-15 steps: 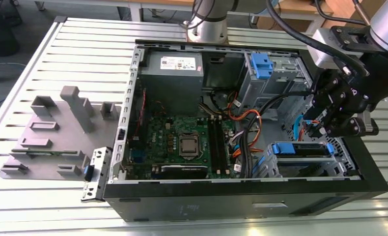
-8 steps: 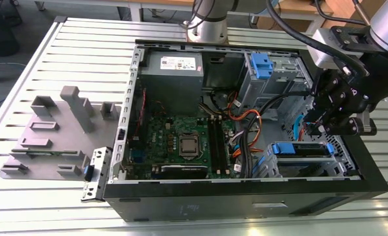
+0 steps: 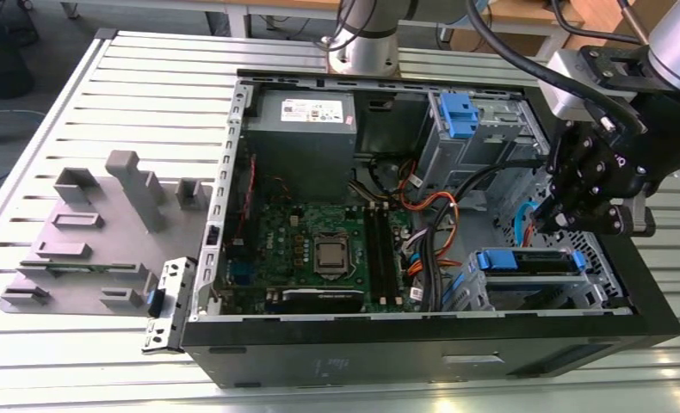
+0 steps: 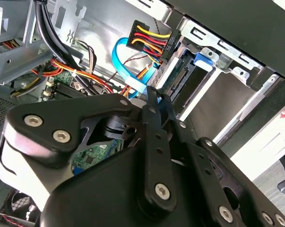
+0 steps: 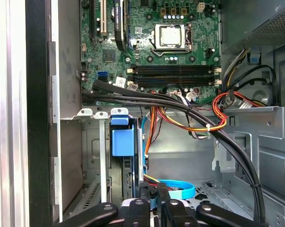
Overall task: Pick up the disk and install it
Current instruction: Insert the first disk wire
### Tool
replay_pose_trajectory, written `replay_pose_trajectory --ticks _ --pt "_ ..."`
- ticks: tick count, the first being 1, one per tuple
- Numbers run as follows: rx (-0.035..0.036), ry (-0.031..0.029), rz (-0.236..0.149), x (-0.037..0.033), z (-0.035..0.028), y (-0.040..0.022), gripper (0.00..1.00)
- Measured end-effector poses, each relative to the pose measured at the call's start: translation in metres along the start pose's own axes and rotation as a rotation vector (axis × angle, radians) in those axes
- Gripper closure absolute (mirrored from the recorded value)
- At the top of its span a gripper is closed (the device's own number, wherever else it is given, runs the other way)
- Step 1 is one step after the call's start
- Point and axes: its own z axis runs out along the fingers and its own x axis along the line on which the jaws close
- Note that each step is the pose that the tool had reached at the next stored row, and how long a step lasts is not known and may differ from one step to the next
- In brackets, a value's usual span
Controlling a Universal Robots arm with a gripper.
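The disk point(image 3: 532, 261) sits in the drive bay at the case's front corner, on the exterior view's right, with blue carrier bracket tabs at both ends. In the first wrist view the disk point(image 5: 128, 182) stands edge-on in the bay under its blue bracket point(image 5: 121, 138). The second wrist view shows the disk's connector edge point(image 4: 179, 76) beside a black power plug point(image 4: 149, 35). My gripper point(image 3: 550, 220) hangs just above the bay, its slim black fingers slightly apart. The gripper point(image 4: 155, 94) tips sit close to a light blue data cable point(image 4: 133, 71), and I cannot tell whether they touch it.
The open black computer case point(image 3: 317, 357) lies on a slotted metal table point(image 3: 145, 77). Inside are the green motherboard point(image 3: 317, 249), a grey power supply point(image 3: 303, 120), a second blue-fronted bay point(image 3: 457, 116) and bundles of black, red and orange cables point(image 5: 189, 111). A grey fixture plate point(image 3: 88, 249) lies beside the case.
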Motion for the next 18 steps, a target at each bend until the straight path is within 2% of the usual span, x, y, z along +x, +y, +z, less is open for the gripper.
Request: replay_pose_trajectory --ticks 12,18 --pt "0.0 0.0001 0.0 0.0001 0.0003 0.0 0.84" --pt "0.0 -0.0002 0.0 0.0043 0.0009 -0.0002 0.84"
